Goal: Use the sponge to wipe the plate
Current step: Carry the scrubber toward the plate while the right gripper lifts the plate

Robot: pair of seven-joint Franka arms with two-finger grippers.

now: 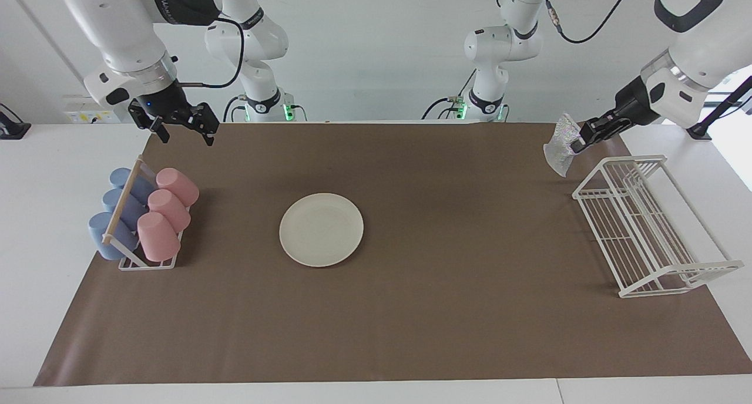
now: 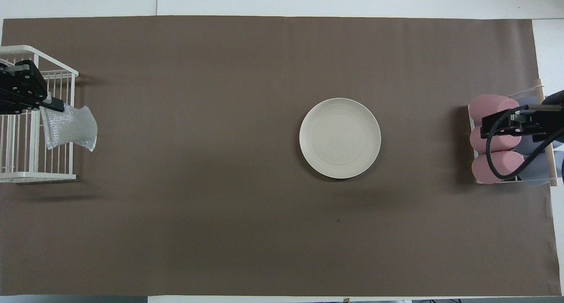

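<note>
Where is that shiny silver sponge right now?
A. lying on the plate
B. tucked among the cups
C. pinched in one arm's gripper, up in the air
C: the left gripper is shut on the sponge, which hangs above the mat beside the wire rack.

Cream plate (image 1: pixel 321 229) flat mid-mat; silvery sponge (image 1: pixel 560 144) aloft, hand-held.

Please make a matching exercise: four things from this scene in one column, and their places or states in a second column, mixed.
1. round cream-white plate
2. silvery-grey mesh sponge
3. pink plastic cups
4. right gripper

a. lying in a rack beside blue cups
b. open, up in the air
c. flat on the brown mat, untouched
d. hanging from the shut left gripper

Pairs: 1-c, 2-d, 3-a, 4-b
</note>
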